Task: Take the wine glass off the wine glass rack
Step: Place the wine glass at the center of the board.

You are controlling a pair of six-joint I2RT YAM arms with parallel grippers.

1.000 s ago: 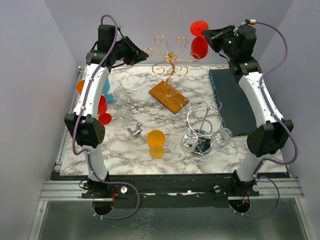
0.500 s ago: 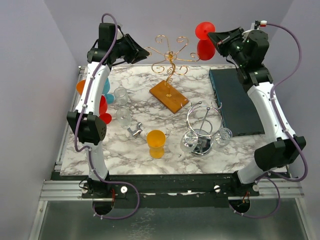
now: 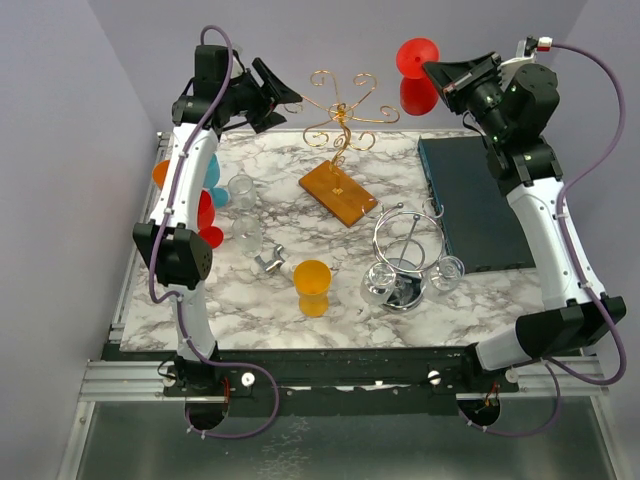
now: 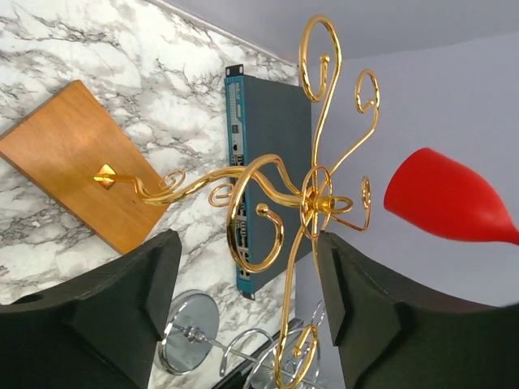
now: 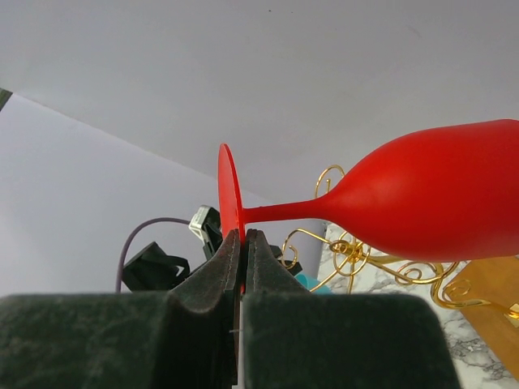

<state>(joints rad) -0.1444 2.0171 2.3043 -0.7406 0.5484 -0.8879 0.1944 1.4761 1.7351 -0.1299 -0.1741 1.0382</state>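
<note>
Red wine glass (image 3: 420, 96) is hanging in the air right of the gold wire rack (image 3: 338, 193), apart from it, its foot being pinched by the right gripper (image 5: 242, 240); the rack is standing upright on its wooden base.

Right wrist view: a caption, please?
Right gripper pinches the red wine glass by its foot, gold rack behind.

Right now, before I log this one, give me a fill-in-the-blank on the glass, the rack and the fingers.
1. The right fingers pinch the foot of a ___ glass.
2. The left fingers stand ___, holding nothing.
3. The gold rack stands on a ___ base.
Missing words: red; open; wooden.
</note>
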